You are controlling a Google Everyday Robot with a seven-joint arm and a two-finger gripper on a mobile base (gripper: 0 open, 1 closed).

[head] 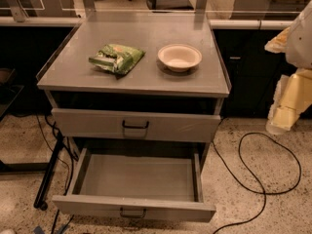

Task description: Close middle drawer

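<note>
1. At six o'clock in your view, the middle drawer (pixel 139 177) stands pulled well out of the cabinet (pixel 218 112), with its shallow grey tray open to the camera.
2. Along the bottom of the view runs its low front panel, with a small handle (pixel 132 212) of dark wire at the centre.
3. At twelve o'clock from that tray, directly above it, you see the top drawer (pixel 87 123) pushed in. It has a taller front and a bigger black handle (pixel 135 126).
4. Above the top drawer, a dark gap sits under the flat grey top (pixel 146 33) of the cabinet.
5. On that top, a green bag (pixel 117 58) lies at nine o'clock from a pale bowl (pixel 179 57). The two are near each other but apart.
6. At three o'clock from the cabinet, by the right edge of your view, the gripper (pixel 280 118) hangs at the end of a white and yellowish arm (pixel 302 38). It is well apart from the middle drawer. It is spread.
7. At four o'clock from the middle drawer, a black cable (pixel 273 191) loops over the speckled floor (pixel 287 213).
8. At nine o'clock from the middle drawer, more dark cords (pixel 54 130) trail down beside the cabinet's left side.
</note>
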